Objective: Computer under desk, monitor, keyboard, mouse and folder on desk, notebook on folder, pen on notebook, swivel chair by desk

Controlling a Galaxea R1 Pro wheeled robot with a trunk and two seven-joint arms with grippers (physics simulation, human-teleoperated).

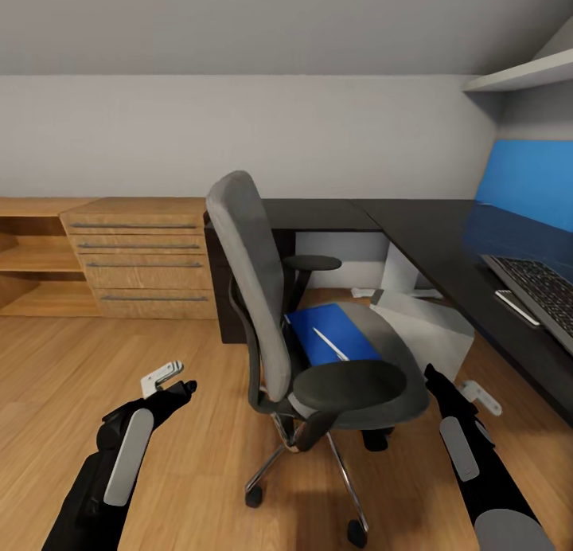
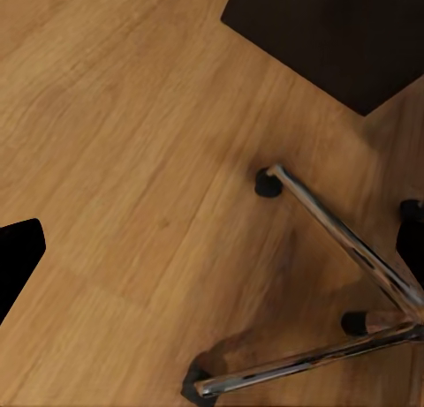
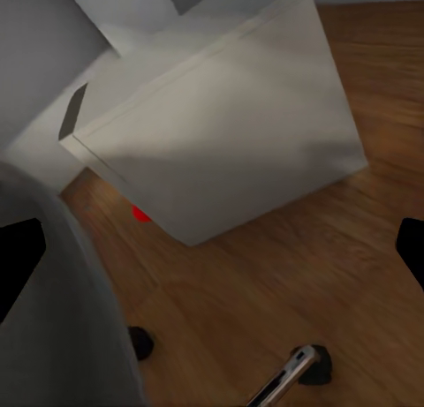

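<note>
Light wood plank floor (image 1: 64,360) throughout. Left claw (image 1: 169,378) spread wide, empty, above floor. Swivel chair (image 1: 263,312) centre, carrying folder (image 1: 330,336) and pen (image 1: 328,344). Right claw (image 1: 465,392) wide, empty. Right wrist view reveals computer (image 3: 221,133) with red light; keyboard (image 1: 541,292) on tabletop (image 1: 430,232).

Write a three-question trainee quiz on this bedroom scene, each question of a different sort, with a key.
1. True or false: the folder lies on the seat of the swivel chair.
2. Multiple choice: the slim white pen rests on A) the desk, B) the floor, C) the blue folder.
3. Fill in: the computer stands on the floor, just past the chair, beside the ____.

Key
1. True.
2. C.
3. desk. The head view shows the pale tower on the wood floor at the black desk's edge; the right wrist view shows its red light.
</note>
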